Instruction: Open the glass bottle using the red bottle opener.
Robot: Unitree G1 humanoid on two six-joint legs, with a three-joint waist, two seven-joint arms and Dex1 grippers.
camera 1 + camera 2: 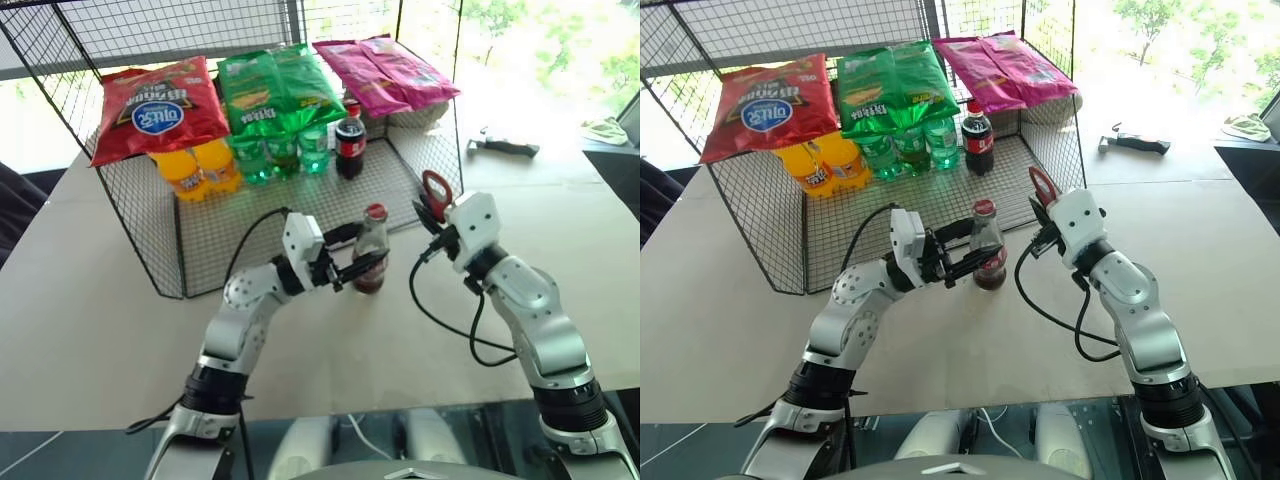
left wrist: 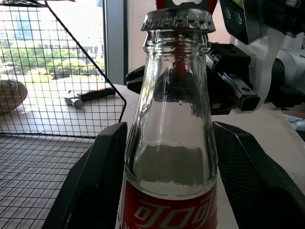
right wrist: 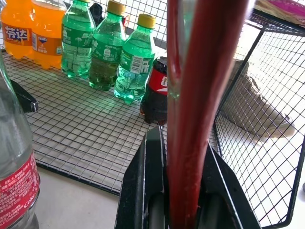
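Left eye view | glass bottle (image 1: 370, 250) upright, capped, between left gripper's (image 1: 345, 262) spread fingers | right gripper (image 1: 432, 212) pinches red bottle opener (image 1: 436, 191), ring up, just right of bottle cap (image 1: 376, 211) | opener must travel left onto cap

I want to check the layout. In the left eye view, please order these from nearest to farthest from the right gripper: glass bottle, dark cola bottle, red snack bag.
1. Glass bottle: just to the left of the right gripper, on the table.
2. Dark cola bottle: behind, inside the wire basket.
3. Red snack bag: far back left, above the orange bottles.
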